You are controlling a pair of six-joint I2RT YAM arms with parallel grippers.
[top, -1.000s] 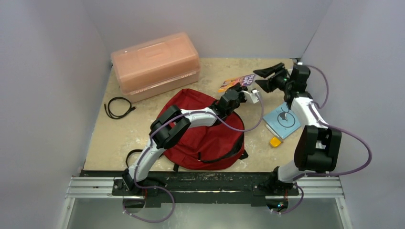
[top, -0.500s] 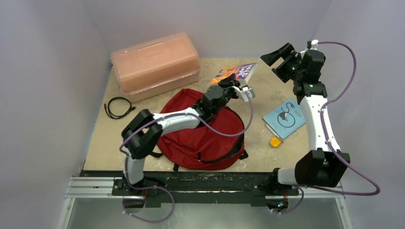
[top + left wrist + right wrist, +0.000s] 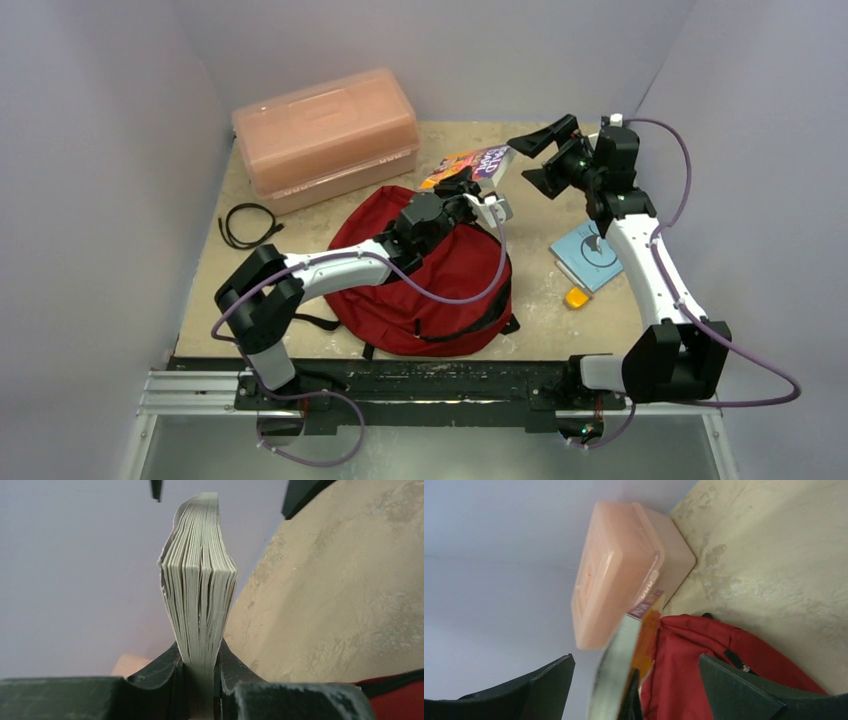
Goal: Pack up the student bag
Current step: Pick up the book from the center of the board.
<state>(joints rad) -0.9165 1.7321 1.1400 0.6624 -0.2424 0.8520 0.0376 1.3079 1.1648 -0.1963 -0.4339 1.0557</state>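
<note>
The dark red student bag (image 3: 430, 275) lies flat in the middle of the table; it also shows in the right wrist view (image 3: 724, 675). My left gripper (image 3: 465, 188) is shut on a thick paperback book (image 3: 470, 163) with an orange and purple cover, held above the bag's far edge. In the left wrist view the book's page edges (image 3: 200, 585) stand up between the jaws. My right gripper (image 3: 540, 160) is open and empty, just right of the book, facing it. The book's edge (image 3: 616, 675) shows between its jaws.
A translucent orange-pink plastic box (image 3: 325, 135) stands at the back left. A black cable (image 3: 248, 225) lies left of the bag. A light blue booklet (image 3: 590, 250) and a small yellow item (image 3: 575, 297) lie at the right.
My left gripper has moved up and left with the book. My right gripper swung up, then moved left toward the book.
</note>
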